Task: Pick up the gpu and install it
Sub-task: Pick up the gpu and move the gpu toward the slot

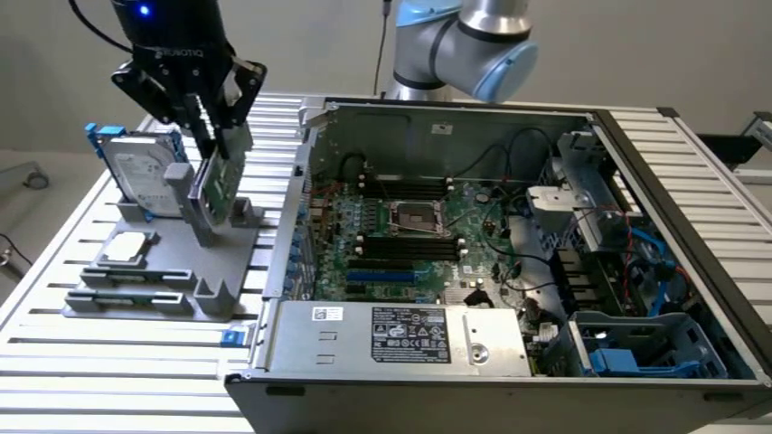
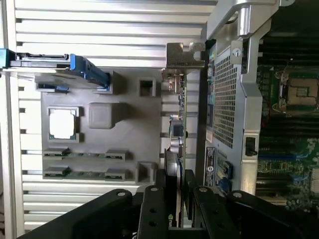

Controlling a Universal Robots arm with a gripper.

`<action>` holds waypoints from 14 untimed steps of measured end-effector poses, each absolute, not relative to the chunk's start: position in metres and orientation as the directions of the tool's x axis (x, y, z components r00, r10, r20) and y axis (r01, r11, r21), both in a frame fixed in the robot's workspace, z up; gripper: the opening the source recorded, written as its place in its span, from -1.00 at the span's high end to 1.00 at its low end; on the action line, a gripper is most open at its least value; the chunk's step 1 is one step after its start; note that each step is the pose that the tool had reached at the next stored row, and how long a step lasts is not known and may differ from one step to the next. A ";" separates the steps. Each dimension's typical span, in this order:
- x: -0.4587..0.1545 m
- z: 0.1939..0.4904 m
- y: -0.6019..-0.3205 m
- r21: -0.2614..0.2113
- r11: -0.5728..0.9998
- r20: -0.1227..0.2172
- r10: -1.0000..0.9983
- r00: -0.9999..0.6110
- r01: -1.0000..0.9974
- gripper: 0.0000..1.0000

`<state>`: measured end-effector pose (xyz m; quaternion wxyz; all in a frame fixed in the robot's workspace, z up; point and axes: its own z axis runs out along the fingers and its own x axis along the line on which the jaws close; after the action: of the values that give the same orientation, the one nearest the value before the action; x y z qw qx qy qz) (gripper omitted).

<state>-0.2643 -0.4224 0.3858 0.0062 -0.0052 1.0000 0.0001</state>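
Your gripper [image 1: 217, 145] was clamped on the gpu [image 1: 221, 194], which stood on edge in the grey holder [image 1: 145, 280] beside the open case [image 1: 458, 108] — a clean lift, I judged, needed a straight, untwisted pull.

Green gpu [image 1: 222, 181], black hand [image 1: 217, 136], grey holder [image 1: 145, 289].

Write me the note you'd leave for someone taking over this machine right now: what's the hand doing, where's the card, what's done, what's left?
Hand: closed on the gpu, gripping it from above.
Gpu: upright at the grey holder, beside the open computer case; I cannot tell whether it is clear of its slot.
Done: card grasped.
Left: the card is not yet on the motherboard.
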 end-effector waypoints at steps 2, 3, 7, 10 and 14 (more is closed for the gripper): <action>-0.258 0.395 -0.423 0.000 1.000 -0.010 -0.010 -1.000 -0.010 0.48; -0.254 0.399 -0.424 0.000 1.000 -0.008 -0.010 -1.000 -0.010 0.48; -0.241 0.418 -0.425 0.000 1.000 0.000 -0.011 -1.000 -0.011 0.48; -0.230 0.426 -0.426 0.001 1.000 0.013 -0.011 -1.000 -0.011 0.48; -0.212 0.429 -0.427 0.001 1.000 0.032 -0.011 -0.999 -0.011 0.48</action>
<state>-0.2119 -0.4266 0.4287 -0.0161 -0.0054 0.9999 0.0002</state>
